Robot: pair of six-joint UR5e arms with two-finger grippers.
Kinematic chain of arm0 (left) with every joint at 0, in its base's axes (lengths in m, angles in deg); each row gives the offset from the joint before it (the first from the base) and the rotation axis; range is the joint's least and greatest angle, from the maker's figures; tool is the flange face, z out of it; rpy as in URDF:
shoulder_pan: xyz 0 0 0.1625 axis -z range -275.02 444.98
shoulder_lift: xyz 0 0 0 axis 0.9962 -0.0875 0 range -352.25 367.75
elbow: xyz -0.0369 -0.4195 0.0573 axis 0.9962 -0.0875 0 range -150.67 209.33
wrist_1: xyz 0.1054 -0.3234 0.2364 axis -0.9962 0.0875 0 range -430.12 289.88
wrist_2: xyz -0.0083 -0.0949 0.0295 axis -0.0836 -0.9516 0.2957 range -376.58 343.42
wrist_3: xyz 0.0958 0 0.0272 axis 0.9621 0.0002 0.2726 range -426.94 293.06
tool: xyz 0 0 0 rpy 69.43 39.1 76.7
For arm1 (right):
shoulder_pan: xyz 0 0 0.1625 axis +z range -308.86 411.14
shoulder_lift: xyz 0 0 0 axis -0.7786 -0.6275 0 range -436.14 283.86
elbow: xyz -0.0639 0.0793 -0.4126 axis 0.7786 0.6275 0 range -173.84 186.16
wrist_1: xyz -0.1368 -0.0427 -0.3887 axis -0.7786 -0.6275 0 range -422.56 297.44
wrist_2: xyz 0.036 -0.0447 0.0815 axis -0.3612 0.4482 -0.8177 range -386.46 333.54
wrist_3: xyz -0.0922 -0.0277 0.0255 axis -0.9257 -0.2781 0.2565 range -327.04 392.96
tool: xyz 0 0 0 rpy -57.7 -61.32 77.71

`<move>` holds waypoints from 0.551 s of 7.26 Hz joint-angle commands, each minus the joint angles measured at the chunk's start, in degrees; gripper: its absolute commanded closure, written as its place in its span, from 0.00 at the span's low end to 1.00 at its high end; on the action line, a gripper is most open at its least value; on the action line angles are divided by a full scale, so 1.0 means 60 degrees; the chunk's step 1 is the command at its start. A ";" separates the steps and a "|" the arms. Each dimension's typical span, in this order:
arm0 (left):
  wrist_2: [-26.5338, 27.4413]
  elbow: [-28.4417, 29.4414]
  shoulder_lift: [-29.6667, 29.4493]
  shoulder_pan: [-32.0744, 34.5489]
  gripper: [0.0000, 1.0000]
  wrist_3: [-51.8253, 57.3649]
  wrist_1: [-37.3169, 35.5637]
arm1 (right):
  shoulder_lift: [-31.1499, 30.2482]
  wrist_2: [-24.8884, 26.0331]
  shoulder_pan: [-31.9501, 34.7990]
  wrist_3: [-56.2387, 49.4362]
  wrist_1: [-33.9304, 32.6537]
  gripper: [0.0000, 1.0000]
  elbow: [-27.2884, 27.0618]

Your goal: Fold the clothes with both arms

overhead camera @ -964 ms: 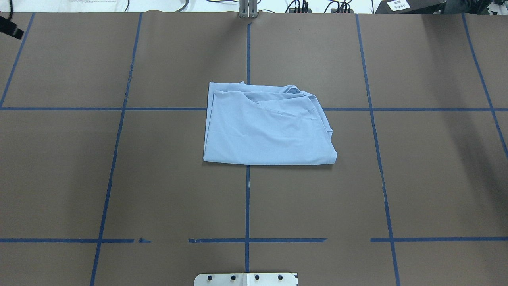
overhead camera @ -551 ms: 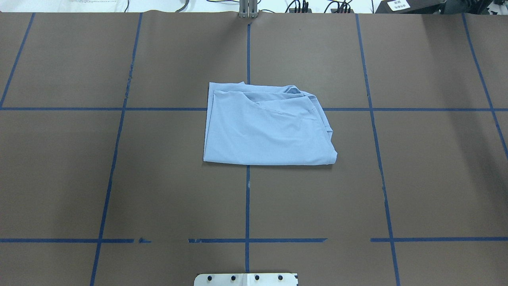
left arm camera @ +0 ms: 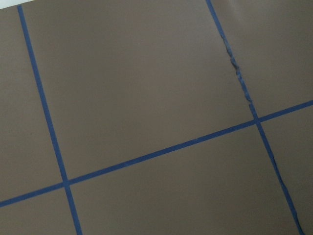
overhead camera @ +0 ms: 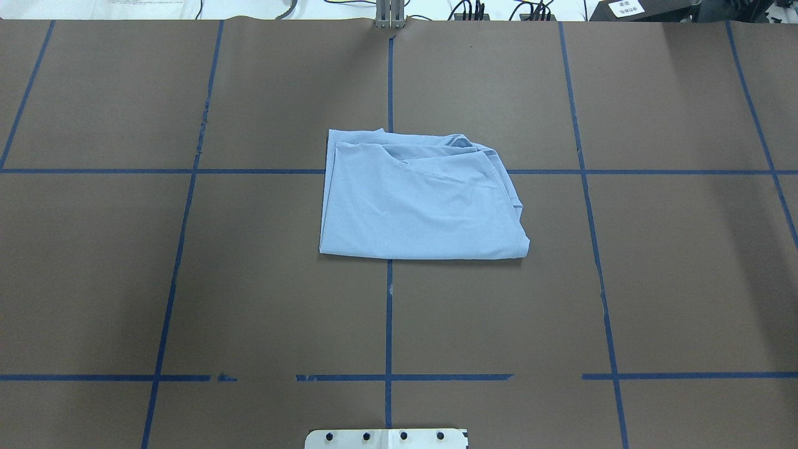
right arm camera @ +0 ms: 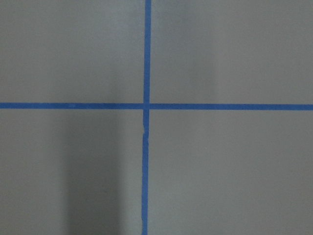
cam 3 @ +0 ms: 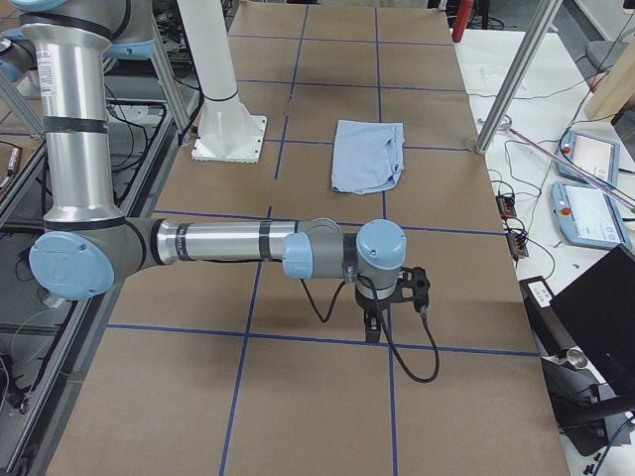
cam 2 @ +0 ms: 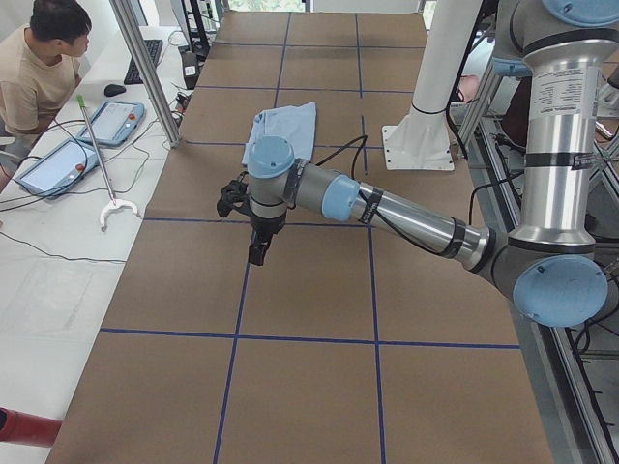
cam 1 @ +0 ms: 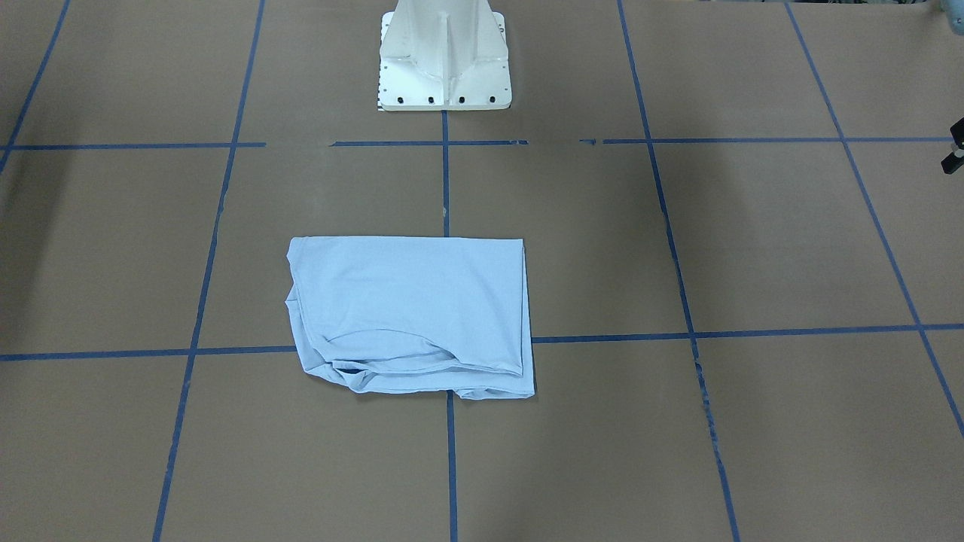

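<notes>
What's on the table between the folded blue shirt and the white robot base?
Only bare brown table cover and blue tape lines, seen in the front-facing view.

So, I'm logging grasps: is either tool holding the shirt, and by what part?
Neither. The shirt lies folded alone; the left tool and right tool hang over the table, far from it.

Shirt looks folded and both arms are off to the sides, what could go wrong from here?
One: the shirt has uneven, bunched layers along the edge farthest from the robot, so lifting or folding again may let them slip apart. Two: the left gripper and right gripper sit far from it, their wrist cameras seeing only table, so a regrasp may start off target.
</notes>
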 commanded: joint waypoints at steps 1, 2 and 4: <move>0.0133 -0.0015 0.0482 0.0087 0.00 -0.0042 0.0055 | -0.0655 0.0390 -0.0176 -0.0044 -0.0325 0.00 -0.0709; 0.0147 0.0305 0.0469 0.0639 0.00 0.0089 0.0012 | -0.0439 0.0375 -0.0729 0.0014 -0.1227 0.00 -0.0958; 0.0192 0.1720 0.0236 0.0850 0.00 0.1149 0.0055 | -0.0187 0.0288 -0.0866 0.0000 -0.1529 0.00 -0.1034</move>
